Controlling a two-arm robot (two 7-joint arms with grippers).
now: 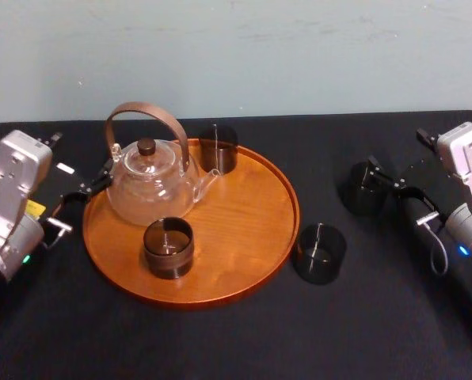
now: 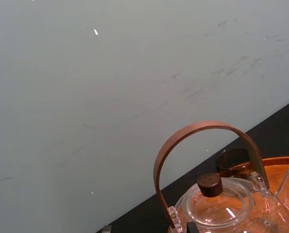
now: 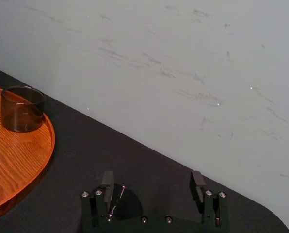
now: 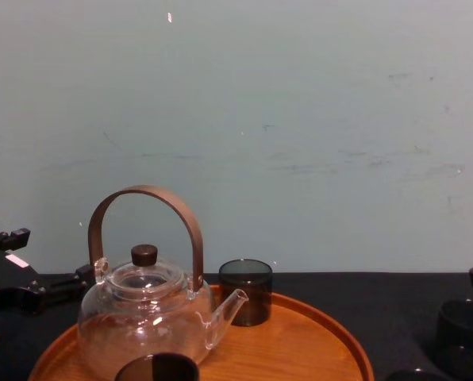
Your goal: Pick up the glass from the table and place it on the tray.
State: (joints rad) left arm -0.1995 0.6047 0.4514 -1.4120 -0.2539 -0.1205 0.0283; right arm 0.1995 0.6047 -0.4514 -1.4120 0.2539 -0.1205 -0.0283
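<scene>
Hovering beside glass (image 1: 361, 190), right gripper (image 3: 152, 182) spread; head view: left gripper (image 1: 85, 188) by tray (image 1: 244, 226).

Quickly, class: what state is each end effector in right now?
Left end effector: open, holding nothing.
Right end effector: open, holding nothing.

Pale, scuffed grey-green wall (image 4: 316, 103) behind

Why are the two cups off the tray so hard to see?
Head view: the near glass and the far glass by the right pincer are dark on the black table; only faint glints mark them. Chest view: the far glass is a dim shape.
</scene>
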